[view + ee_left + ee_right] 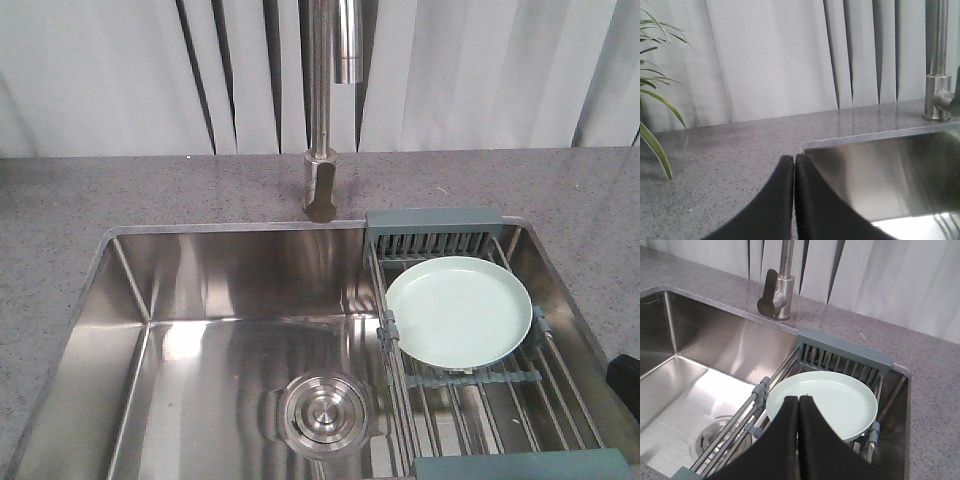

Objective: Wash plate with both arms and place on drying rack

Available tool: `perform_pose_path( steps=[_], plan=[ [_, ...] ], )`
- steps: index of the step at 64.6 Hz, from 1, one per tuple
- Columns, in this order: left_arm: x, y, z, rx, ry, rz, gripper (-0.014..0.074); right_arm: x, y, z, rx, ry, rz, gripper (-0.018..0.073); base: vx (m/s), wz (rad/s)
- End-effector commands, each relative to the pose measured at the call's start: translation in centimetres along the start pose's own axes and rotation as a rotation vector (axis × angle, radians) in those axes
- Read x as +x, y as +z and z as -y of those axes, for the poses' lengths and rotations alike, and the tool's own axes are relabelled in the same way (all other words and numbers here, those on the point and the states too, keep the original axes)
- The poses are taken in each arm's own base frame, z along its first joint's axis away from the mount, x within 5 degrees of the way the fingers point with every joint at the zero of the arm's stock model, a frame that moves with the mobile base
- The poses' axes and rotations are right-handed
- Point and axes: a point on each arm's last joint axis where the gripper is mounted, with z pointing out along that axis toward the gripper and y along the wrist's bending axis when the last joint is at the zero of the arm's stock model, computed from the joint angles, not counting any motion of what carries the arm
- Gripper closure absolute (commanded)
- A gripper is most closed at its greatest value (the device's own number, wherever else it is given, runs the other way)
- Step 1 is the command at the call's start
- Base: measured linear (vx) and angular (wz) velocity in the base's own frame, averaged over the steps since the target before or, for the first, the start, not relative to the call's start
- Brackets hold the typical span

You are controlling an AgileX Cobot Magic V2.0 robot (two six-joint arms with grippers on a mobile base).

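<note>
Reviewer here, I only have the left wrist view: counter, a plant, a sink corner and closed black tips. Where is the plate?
Observer: The plate lies flat on the drying rack across the sink's right side.
Reviewer: Is the right gripper holding it?
Observer: No. The right gripper is shut, hovering to the right of the plate with nothing between its tips.
Reviewer: Is water running?
Observer: No stream shows below the faucet.

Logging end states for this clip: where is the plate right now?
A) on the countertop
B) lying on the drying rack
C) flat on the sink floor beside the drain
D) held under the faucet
B: the plate lies on the rods of the drying rack, with nothing gripping it.
</note>
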Motion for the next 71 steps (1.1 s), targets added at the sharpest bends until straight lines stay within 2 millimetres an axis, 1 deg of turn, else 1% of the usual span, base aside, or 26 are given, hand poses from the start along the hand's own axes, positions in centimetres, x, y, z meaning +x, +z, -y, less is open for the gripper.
perform_pose_path(
  steps=[1, 9, 24, 42, 71],
  plan=[
    [-0.26, -0.11, 0.05, 0.004, -0.029, 0.098, 0.0602, -1.37, -0.23, 0.40, 0.035, -0.003, 0.077, 0.0564, 0.00, 0.00],
    [-0.49, -0.13, 0.08, 0.008, -0.031, 0.123, 0.0602, -1.37, -0.23, 0.40, 0.035, -0.003, 0.077, 0.0564, 0.00, 0.00],
    [-0.49, -0.13, 0.05, 0.003, -0.037, 0.116, 0.0602, -1.33, -0.23, 0.37, 0.031, -0.003, 0.072, 0.0564, 0.00, 0.00],
    [-0.64, -0.17, -0.49, -0.093, -0.031, 0.120, 0.0602, -1.33, -0.23, 0.37, 0.031, -0.003, 0.072, 0.0564, 0.00, 0.00],
    [-0.63, -0.16, -0.49, -0.093, -0.031, 0.119, 0.0602, -1.33, -0.23, 0.37, 0.031, -0.003, 0.072, 0.0564, 0.00, 0.00]
  ],
)
